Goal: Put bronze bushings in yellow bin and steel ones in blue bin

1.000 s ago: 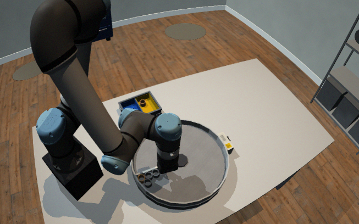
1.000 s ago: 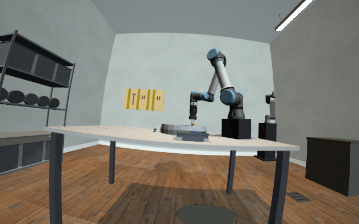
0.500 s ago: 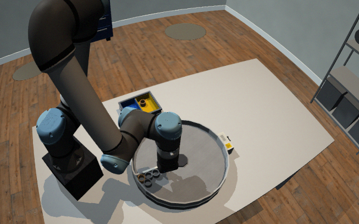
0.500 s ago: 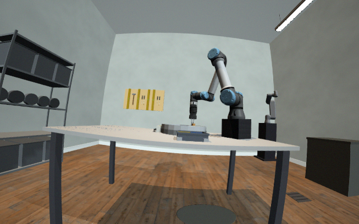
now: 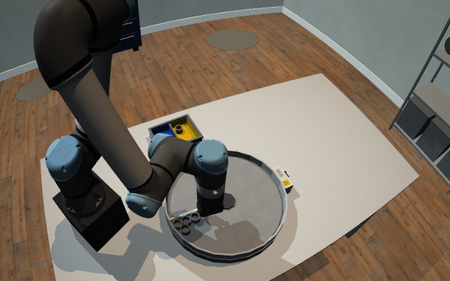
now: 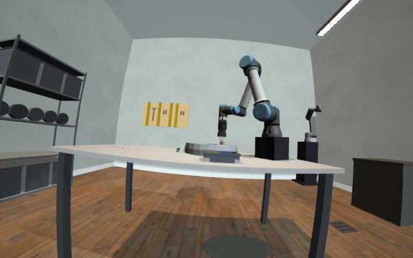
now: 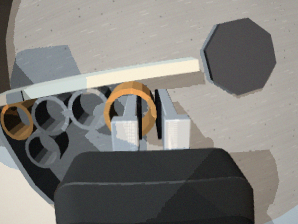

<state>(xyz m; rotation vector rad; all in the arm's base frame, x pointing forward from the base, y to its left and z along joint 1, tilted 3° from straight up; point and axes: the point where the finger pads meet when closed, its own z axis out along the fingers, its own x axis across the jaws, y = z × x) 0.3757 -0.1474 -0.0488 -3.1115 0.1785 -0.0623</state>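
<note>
My gripper (image 7: pixel 148 104) (image 6: pixel 222 138) stands low over the left part of the grey turntable (image 5: pixel 278 216) (image 7: pixel 133 10). It is shut on the wall of a bronze bushing (image 7: pixel 129 88) (image 6: pixel 222 143), which stands upright. In the top view the wrist hides this bushing. Left of it a second bronze bushing (image 5: pixel 176 222) (image 7: pixel 7 123) and three steel bushings (image 5: pixel 195 216) (image 5: pixel 186 219) (image 5: pixel 185 229) (image 7: pixel 75 111) cluster against the turntable's rim. The blue bin (image 5: pixel 159 129) and the yellow bin (image 5: pixel 189 131) sit side by side behind the turntable. The yellow bin holds one bronze bushing (image 5: pixel 178 129).
A pale guide bar (image 7: pixel 133 72) runs from the dark octagonal hub (image 7: pixel 240 55) (image 5: pixel 229 200) toward the rim just behind the bushings. A small box with a yellow label (image 5: pixel 284 178) sits at the turntable's right edge. The arm's base block (image 5: pixel 90 213) stands at the left.
</note>
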